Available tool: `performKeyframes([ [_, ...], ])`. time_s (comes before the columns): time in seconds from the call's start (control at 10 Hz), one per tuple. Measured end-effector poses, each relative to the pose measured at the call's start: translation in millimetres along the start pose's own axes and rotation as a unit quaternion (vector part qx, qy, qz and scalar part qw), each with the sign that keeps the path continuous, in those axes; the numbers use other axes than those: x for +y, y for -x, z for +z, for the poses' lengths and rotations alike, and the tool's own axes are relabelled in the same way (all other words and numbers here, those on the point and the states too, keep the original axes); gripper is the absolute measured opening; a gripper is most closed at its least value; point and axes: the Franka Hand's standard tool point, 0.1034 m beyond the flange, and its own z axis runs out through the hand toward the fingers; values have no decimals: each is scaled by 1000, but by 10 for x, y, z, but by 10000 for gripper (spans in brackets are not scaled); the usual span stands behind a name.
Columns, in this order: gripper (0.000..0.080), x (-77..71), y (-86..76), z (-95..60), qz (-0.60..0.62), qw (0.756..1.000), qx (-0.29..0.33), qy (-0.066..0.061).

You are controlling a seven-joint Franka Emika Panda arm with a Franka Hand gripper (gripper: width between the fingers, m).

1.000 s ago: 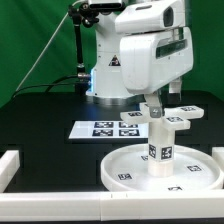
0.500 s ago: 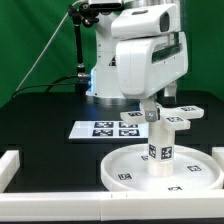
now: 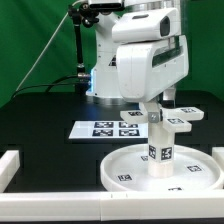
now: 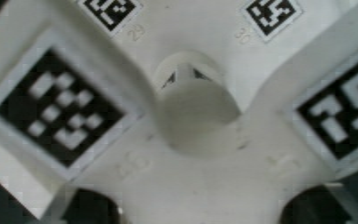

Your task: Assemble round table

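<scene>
Exterior view: we see gripper [image 3: 156, 112] lower than a second ago, cross-shaped piece [image 3: 182, 116] beneath it, above leg [image 3: 160, 147] standing in round disc [image 3: 130, 168] near tabletop's front edge. Likely about to turn base on leg top.

Wrist view: we see cross-shaped piece [image 4: 179, 120] between narrowed fingers [image 4: 87, 208], apparently gripped. Disc holds leg with base on top.

My table beyond the job
My marker board [image 3: 108, 128] lies flat mid-table [image 3: 45, 125]; white rails [image 3: 18, 163] line the near edge, green curtain [image 3: 35, 40] behind.
</scene>
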Motion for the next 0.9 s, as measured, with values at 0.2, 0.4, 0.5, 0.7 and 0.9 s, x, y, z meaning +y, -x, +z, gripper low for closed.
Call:
performKeyframes([
  [0.2, 440, -1, 0, 1, 19, 1000, 0, 0],
  [0.4, 440, 1, 2, 0, 42, 999, 0, 0],
  [0.5, 440, 2, 5, 0, 121, 993, 3, -2],
  [0.7, 441, 9, 2, -3, 226, 974, 5, 0],
  [0.9, 442, 15, -2, 4, 313, 950, 20, 8],
])
